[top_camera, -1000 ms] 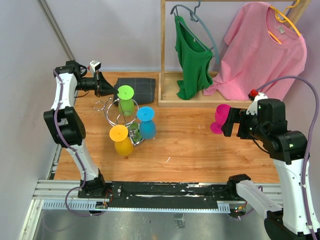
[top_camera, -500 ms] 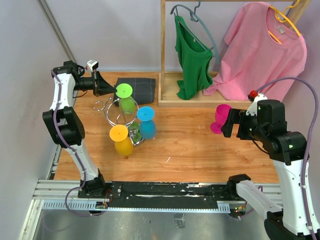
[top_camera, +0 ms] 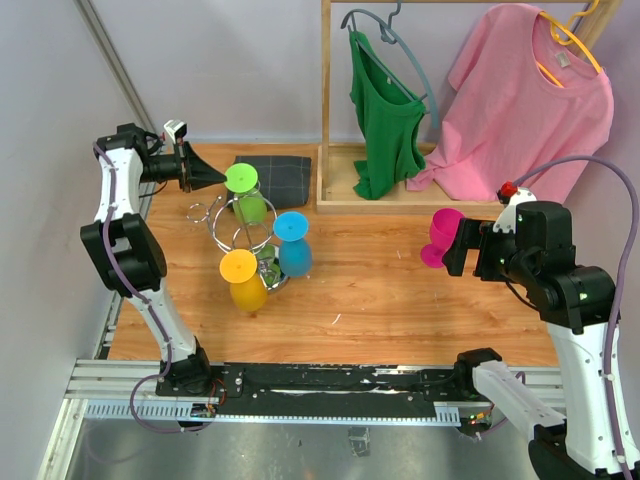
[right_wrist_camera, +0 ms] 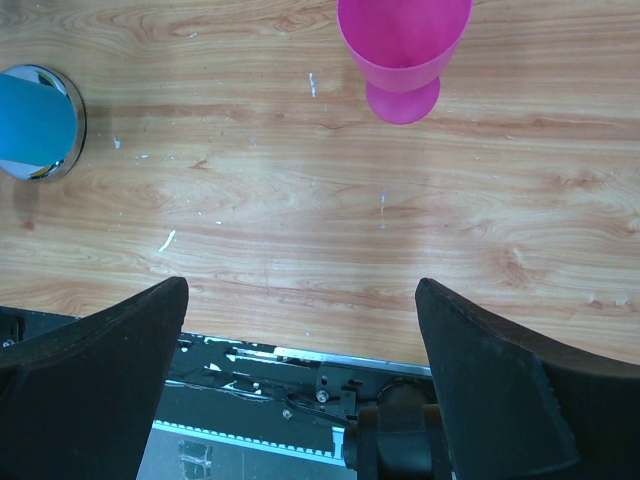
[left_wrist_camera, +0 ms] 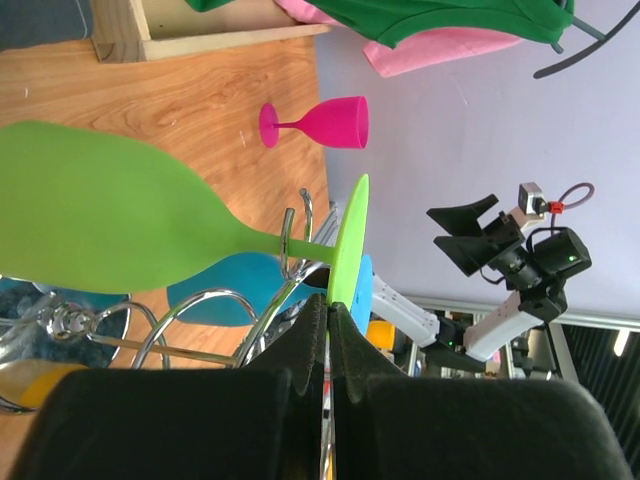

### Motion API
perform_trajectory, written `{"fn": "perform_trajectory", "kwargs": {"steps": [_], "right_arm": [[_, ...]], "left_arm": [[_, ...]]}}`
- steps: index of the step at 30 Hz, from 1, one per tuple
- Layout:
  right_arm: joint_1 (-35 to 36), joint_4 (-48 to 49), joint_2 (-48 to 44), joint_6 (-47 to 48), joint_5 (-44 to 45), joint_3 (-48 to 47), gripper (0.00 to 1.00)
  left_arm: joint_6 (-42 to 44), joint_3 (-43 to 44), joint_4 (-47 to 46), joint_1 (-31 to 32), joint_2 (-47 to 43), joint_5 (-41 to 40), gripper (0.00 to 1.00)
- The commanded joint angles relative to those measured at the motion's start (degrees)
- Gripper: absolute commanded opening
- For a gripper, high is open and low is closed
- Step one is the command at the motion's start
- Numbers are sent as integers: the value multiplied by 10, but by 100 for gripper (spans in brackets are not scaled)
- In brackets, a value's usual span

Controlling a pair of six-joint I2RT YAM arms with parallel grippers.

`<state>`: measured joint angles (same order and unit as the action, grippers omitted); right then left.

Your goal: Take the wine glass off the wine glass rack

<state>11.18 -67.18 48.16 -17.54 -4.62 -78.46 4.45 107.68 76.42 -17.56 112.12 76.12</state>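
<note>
Left jaws, pinching foot of green glass (left_wrist_camera: 110, 225)

Rack (top_camera: 222, 222): silver wire with curled loop arms, upright on the left half of the surface (top_camera: 380, 300).
Green wine glass (top_camera: 247, 195): on the rack, inverted and tilted, stem through a wire loop, foot disc on top. The foot rim is pinched in the left end effector (top_camera: 218, 178).
Blue glass (top_camera: 292, 245) and yellow glass (top_camera: 241, 280): also hung inverted on the rack, feet up.
Pink glass (top_camera: 440, 238): off the rack, upright on the surface, well apart to the right.
</note>
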Motion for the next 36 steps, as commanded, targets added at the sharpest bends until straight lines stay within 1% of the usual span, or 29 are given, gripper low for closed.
{"fn": "perform_trajectory", "kwargs": {"steps": [1, 11, 23, 29, 36], "right_arm": [[-7, 1, -5, 6, -3, 0, 99], [-6, 3, -2, 5, -6, -1, 99], [-7, -15, -8, 6, 1, -14, 99], [-7, -24, -14, 5, 1, -15, 98], [-6, -27, -17, 6, -1, -18, 98]], "left_arm": [[20, 24, 11, -4, 6, 60, 0], [15, 56, 9, 4, 39, 83, 0], [-6, 102, -8, 52, 69, 99, 0], [-29, 117, -29, 47, 74, 92, 0], [-33, 128, -33, 12, 76, 84, 0]]}}
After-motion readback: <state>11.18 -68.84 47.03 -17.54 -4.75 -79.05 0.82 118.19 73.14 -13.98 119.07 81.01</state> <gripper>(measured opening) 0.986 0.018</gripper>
